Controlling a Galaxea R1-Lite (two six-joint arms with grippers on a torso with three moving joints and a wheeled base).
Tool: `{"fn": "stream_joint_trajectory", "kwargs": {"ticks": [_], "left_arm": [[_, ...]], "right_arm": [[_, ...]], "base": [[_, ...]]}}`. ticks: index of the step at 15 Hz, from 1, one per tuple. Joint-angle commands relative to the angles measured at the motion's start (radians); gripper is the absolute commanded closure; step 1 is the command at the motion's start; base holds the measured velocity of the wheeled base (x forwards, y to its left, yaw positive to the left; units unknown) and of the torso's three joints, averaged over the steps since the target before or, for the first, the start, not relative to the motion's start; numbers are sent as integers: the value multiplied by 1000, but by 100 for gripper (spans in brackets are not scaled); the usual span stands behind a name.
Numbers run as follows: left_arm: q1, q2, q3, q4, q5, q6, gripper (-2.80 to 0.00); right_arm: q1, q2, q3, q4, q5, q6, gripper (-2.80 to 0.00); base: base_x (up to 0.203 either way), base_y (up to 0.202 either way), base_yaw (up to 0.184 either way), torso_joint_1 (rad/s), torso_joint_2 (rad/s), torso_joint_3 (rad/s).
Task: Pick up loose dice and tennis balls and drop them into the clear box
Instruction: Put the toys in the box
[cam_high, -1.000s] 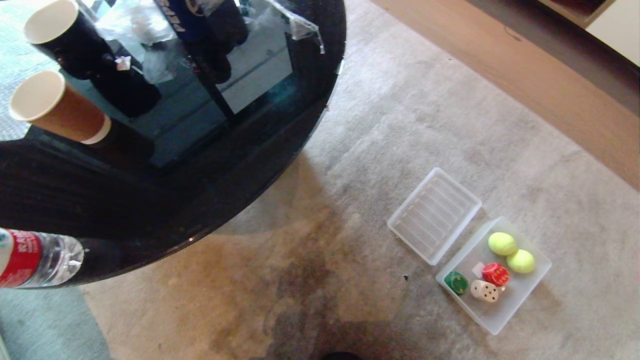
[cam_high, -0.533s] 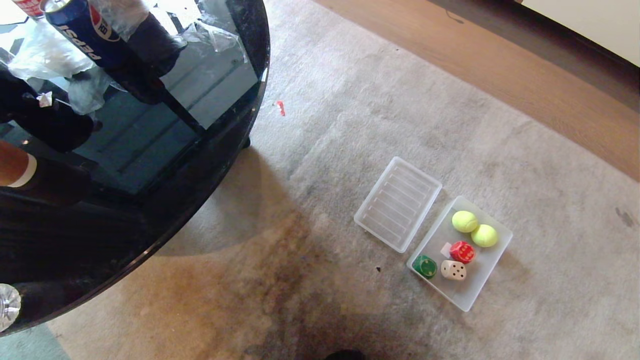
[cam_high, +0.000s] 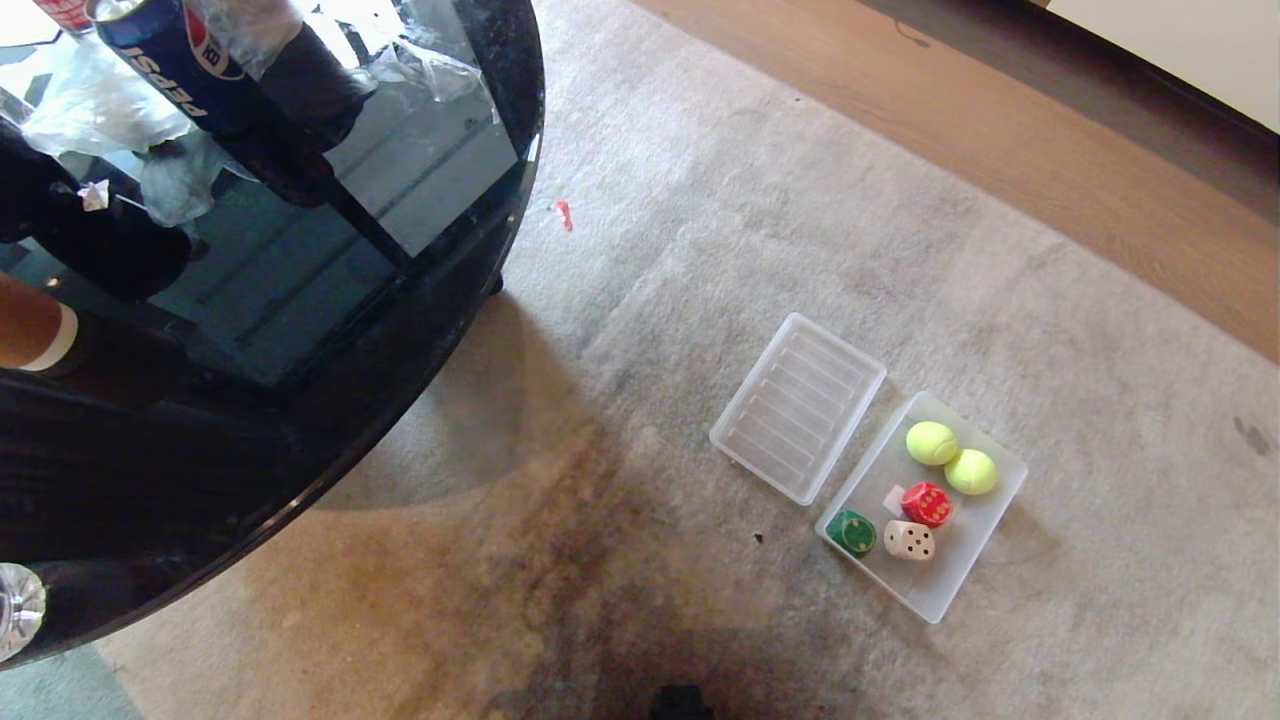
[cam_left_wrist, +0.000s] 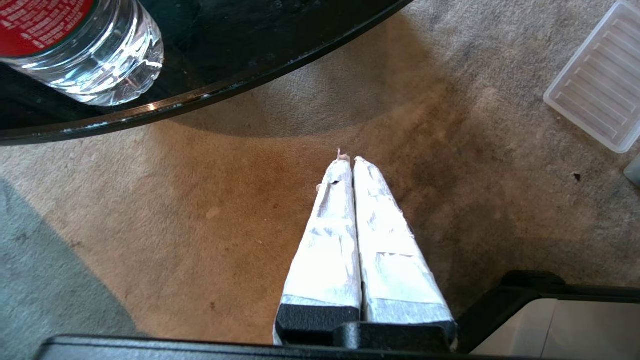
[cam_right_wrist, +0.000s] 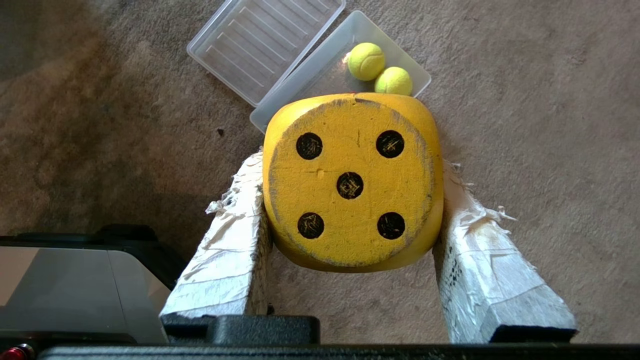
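above the carpet, right gripper clamps the yellow die, five-pip face up. left gripper empty, fingers pressed together. clear box holds both tennis balls.

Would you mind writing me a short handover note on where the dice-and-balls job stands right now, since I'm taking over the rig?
Right hand: shut on the yellow die, held above the carpet, short of the clear box.
Left hand: shut, empty, parked above the carpet near the black table.
In the box: both tennis balls, the red die, green die and beige die.
The lid lies flat beside the box.
Done: five of six items boxed.
Left: carry the yellow die over the box and release it.
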Motion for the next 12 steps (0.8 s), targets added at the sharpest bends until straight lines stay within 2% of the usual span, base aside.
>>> {"fn": "stream_joint_trajectory", "kwargs": {"ticks": [1,12], "left_arm": [[-2,0,0,0,0,5,0],[0,0,2,0,0,-6,0]], "right_arm": [[0,2,0,2,0,0,0],[0,2,0,2,0,0,0]], "base": [[0,0,0,7,7,-27],[0,0,0,1,2,-193]]}}
